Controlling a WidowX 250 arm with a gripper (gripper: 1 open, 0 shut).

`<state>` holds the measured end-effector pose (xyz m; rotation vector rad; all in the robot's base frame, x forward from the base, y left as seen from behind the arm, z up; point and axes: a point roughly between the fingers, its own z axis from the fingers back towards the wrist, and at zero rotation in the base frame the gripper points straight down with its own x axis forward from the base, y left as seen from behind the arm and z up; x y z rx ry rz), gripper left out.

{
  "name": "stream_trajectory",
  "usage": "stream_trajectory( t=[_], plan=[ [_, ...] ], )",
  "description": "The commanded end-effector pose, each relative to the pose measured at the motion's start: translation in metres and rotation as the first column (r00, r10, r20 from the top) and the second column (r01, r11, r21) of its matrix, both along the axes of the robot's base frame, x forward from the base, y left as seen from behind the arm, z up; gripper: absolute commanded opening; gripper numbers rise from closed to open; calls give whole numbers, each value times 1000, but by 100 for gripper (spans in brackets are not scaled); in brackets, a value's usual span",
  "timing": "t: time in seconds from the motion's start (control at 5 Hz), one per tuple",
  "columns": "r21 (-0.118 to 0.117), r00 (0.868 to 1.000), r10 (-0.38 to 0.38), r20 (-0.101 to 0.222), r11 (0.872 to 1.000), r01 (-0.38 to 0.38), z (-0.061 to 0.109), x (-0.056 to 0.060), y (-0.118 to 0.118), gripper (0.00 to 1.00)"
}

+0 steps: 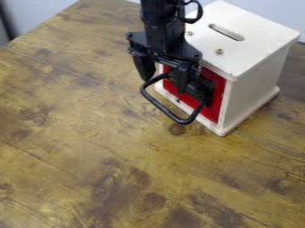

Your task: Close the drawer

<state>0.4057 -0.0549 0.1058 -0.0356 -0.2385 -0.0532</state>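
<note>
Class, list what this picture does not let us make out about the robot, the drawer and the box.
- Pincer tips, camera view: dark and small against the drawer front; open or shut unclear.
- Upper part of the arm: cut off by the top edge.
- Drawer interior: hidden behind its front.

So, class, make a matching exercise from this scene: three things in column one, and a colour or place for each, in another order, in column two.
Column one
1. Box casing
2. Drawer front
3. Gripper

Column two
A. red, set in the side of the box
B. black, in front of the box
C. cream-white, with a slot in its top

Pairs: 1-C, 2-A, 3-B
</note>
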Motion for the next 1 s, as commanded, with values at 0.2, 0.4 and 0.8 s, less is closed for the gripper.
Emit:
stream_trajectory(
  t=[0.2,0.4,0.8],
  plan=[
    [37,995,16,-100,999,-13,50,-1,21,100],
    [35,998,-11,-54,999,13,52,-7,24,100],
    [34,998,-39,-42,999,41,63,-34,50,100]
  ],
)
